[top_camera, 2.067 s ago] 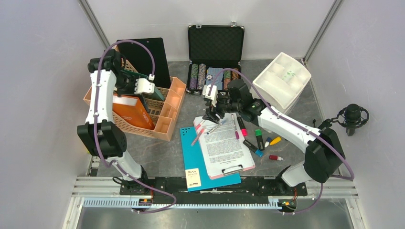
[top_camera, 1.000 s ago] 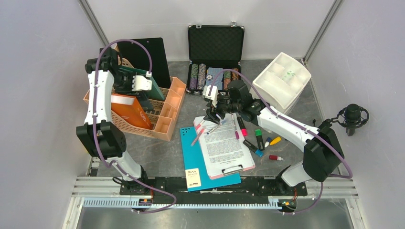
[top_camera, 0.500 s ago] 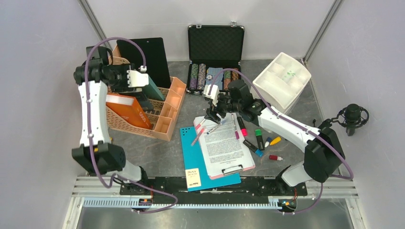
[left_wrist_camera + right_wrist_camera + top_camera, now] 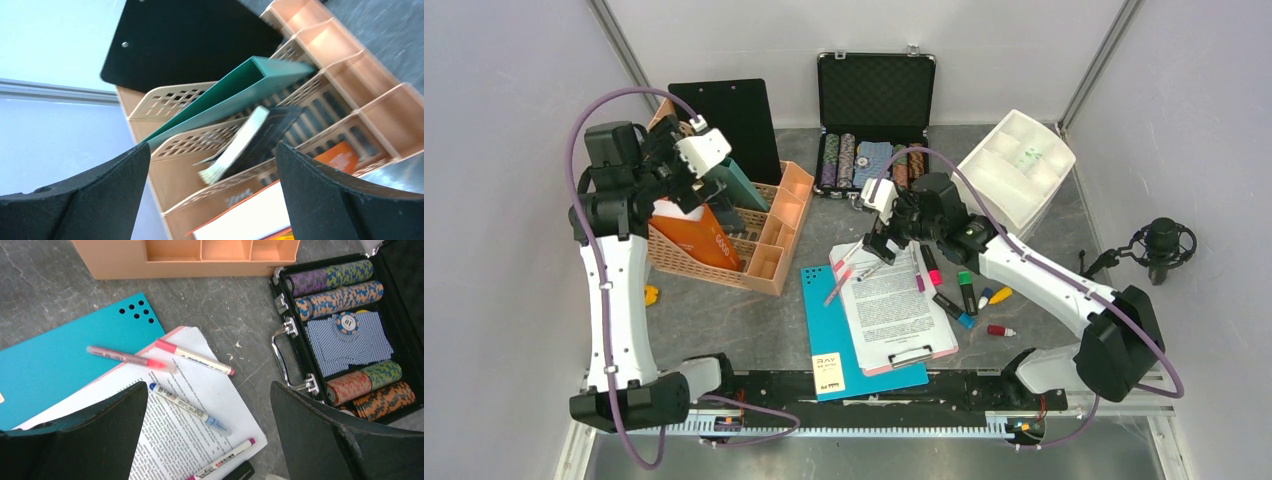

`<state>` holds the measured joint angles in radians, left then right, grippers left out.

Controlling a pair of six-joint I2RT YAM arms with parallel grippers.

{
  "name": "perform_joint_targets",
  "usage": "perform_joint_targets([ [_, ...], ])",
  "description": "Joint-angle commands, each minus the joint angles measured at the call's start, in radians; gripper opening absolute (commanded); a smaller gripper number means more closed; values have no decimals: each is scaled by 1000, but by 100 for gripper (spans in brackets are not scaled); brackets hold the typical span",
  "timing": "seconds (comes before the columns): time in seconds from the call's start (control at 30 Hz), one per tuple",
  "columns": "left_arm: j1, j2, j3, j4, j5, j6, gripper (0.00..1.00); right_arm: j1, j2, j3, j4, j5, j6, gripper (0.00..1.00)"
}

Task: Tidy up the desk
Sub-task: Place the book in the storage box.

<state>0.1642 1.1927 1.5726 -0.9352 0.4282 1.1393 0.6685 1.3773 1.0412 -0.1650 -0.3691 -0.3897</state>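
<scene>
We see the left end effector (image 4: pixel 212 150) spread wide and empty above the peach organiser (image 4: pixel 769 240) near the desk's (image 4: pixel 754 320) far left corner. The right end effector (image 4: pixel 209 386) is also spread wide and empty, over a blue pen (image 4: pixel 185 407) on the clipboard paper (image 4: pixel 894 300) mid-desk. The desk lies beneath both arms, with pale walls around it.

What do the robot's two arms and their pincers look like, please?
The left arm and right arm have white links, black joints and looping purple cables. The left pincer and right pincer have broad matte black fingers.
</scene>
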Motion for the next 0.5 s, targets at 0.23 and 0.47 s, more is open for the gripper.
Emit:
perform_joint_targets([
  [0.23, -277, -121, -196, -22, -67, -572, 100, -4, -100, -101, -122, 52, -106, 98],
  [0.47, -459, -145, -275, -11, -60, -639, 100, -21, -196, -233, -162, 115, -204, 98],
])
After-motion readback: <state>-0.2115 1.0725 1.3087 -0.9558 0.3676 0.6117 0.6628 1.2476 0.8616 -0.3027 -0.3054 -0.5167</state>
